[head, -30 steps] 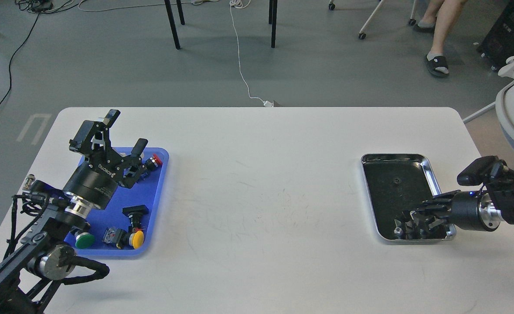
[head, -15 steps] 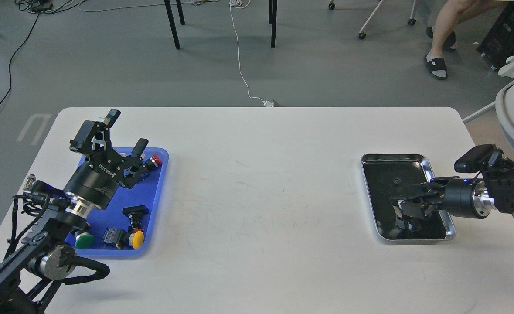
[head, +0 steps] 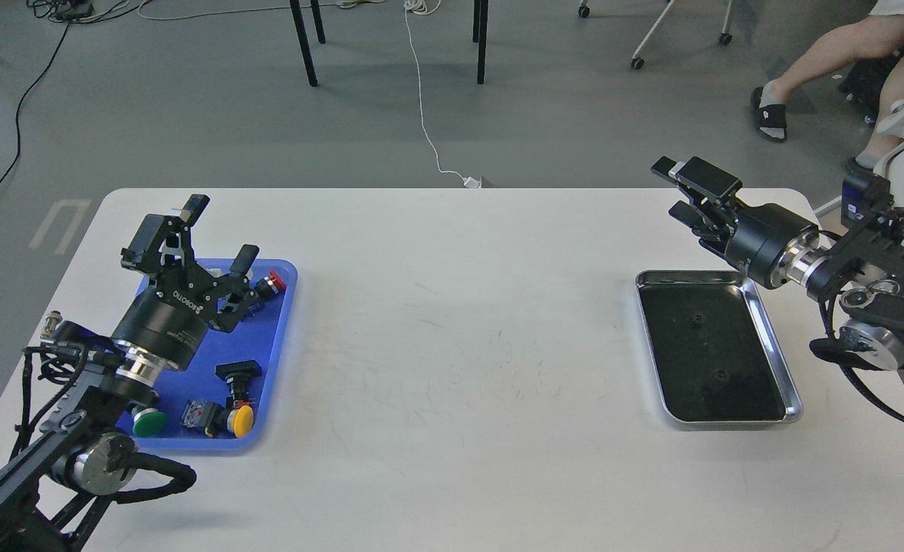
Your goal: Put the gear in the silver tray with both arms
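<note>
Reading the head view, the only one: between deliveries, I judge, with neither arm carrying anything. My right gripper [head: 688, 192] hangs above the table's far right corner, beyond the silver tray [head: 775, 337], fingers spread and empty. That tray sits near the right edge; two small dark bits lie on its floor [head: 695, 322], maybe gears, too small to tell. My left gripper [head: 218, 234] hovers over the far end of the blue tray [head: 281, 345] near the left edge, fingers apart, nothing between them. Blue tray holds a red-capped button [head: 271, 282], a black switch [head: 238, 373], a yellow button [head: 242, 419], a green one [head: 147, 422] and a small grey block [head: 193, 414]; no clear gear visible, arm hides part. A small metal connector [head: 52, 320] by the left edge is part of my left arm. Next move, my guess: left drops onto a part and closes; needs clean alignment among crowded pieces.
</note>
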Available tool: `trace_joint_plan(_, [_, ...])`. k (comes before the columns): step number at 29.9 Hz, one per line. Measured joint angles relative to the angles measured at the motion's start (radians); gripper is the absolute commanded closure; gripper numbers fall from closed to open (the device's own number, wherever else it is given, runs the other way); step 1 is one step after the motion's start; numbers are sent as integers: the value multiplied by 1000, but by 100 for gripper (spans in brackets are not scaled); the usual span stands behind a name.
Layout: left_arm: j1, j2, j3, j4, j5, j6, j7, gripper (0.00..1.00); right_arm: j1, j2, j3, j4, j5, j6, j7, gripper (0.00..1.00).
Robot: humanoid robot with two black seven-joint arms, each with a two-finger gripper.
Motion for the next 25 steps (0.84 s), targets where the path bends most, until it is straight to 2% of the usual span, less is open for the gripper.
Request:
trace_joint_plan(4, [0,-37,0,0,2,19,10,2,-42,17,65,28,216,9,0,1])
trace_joint_plan(7, [-7,-70,0,4,22,22,44,2,-96,40,120,31,284,60,0,1])
trace_joint_plan(11, [-11,-86,-4,12,68,16,129,2,-177,47,194,9,309,251,0,1])
trace_joint_plan(15, [-25,-91,-14,19,139,14,160,2,-230,47,223,-57,312,453,0,1])
trace_joint_plan(18, [-48,-111,-29,34,166,19,161,2,-265,66,255,-82,312,473,0,1])
trace_joint_plan(25, [-68,-141,-65,55,162,20,147,2,-334,111,374,-82,297,402,0,1])
